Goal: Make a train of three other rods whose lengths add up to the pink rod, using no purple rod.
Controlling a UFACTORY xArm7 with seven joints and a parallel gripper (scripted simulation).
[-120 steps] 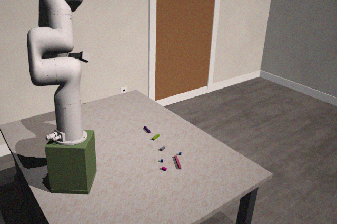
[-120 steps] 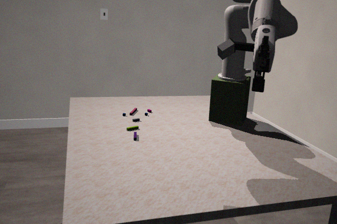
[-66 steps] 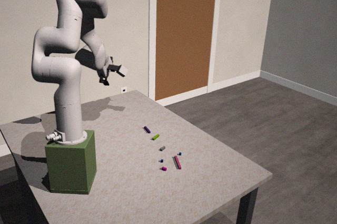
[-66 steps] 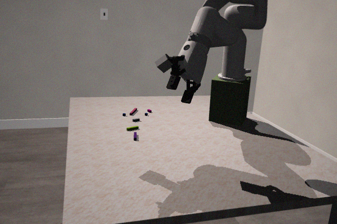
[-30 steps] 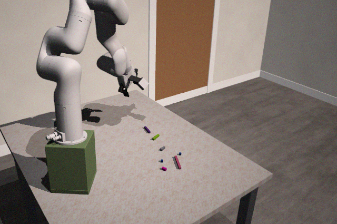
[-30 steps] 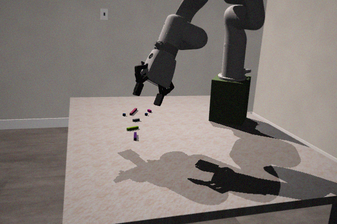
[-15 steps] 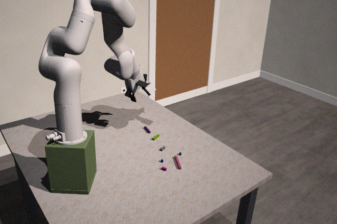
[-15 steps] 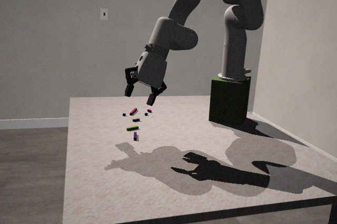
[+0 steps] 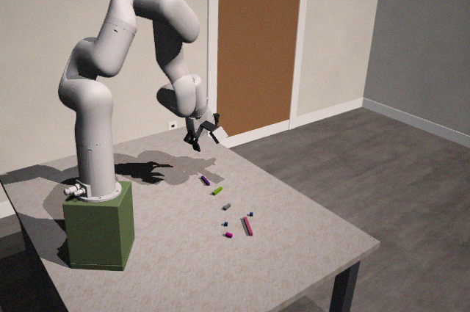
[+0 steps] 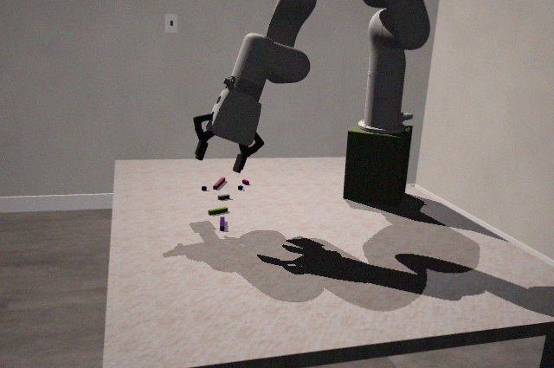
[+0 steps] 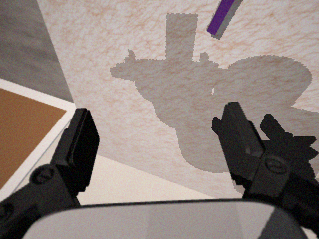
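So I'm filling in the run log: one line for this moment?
phase: approach | gripper: open, empty, above table | purple rod: in wrist view | train: not started
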